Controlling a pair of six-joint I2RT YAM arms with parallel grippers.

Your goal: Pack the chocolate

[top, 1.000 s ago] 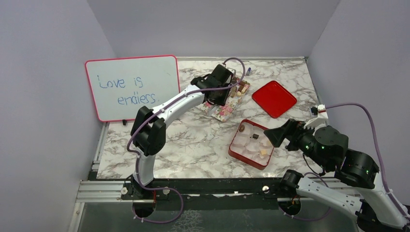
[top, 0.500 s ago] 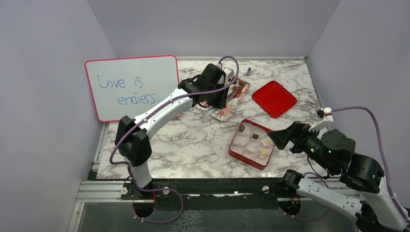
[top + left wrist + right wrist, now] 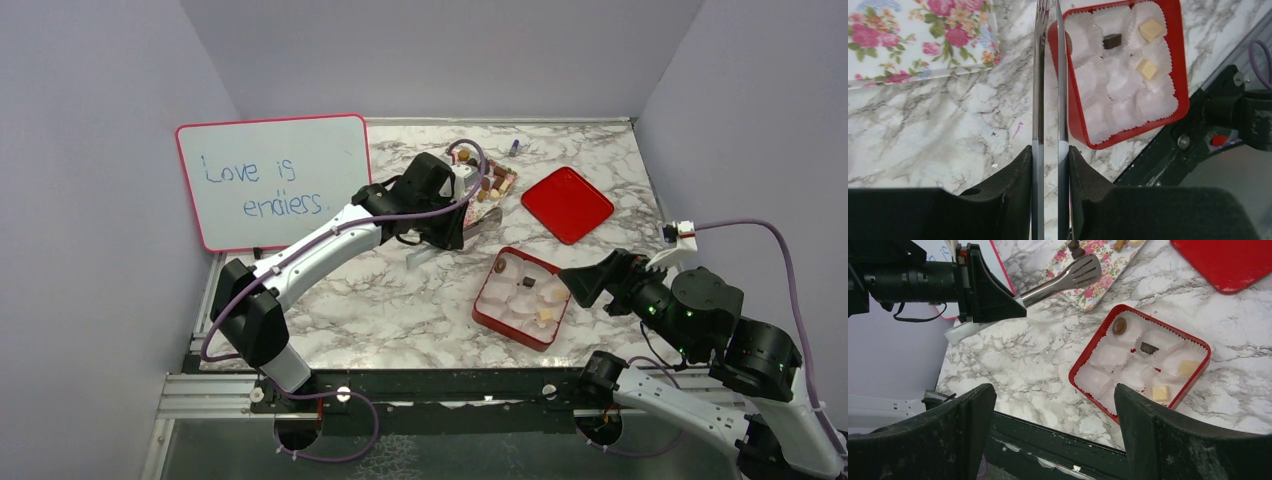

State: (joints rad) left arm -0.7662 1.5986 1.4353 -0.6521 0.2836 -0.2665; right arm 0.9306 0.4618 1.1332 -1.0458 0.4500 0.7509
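Note:
Metal tongs (image 3: 1058, 284) are clamped between the jaws of my left gripper (image 3: 1049, 150), which hangs over the marble between the floral tray (image 3: 923, 45) and the red box (image 3: 484, 318). The tong blades (image 3: 1063, 75) stand a narrow gap apart, and I cannot tell whether they hold anything. A dark chocolate (image 3: 1075, 247) shows just past the tong head over the tray. More chocolate (image 3: 495, 185) lies on the tray. In the box's white paper cups sit a round brown piece (image 3: 1119, 326), a dark block (image 3: 1149, 347) and two cream blocks (image 3: 1189, 367). My right gripper (image 3: 1052, 390) is open, near the box's right side.
A red lid (image 3: 567, 203) lies at the back right. A whiteboard (image 3: 270, 180) leans at the back left. A small blue-capped object (image 3: 513, 148) sits near the back wall. The table's black front rail (image 3: 1058, 440) runs just below the box.
My left arm has drawn back from the tray toward the near side with the tongs. The right arm has shifted slightly right, still open.

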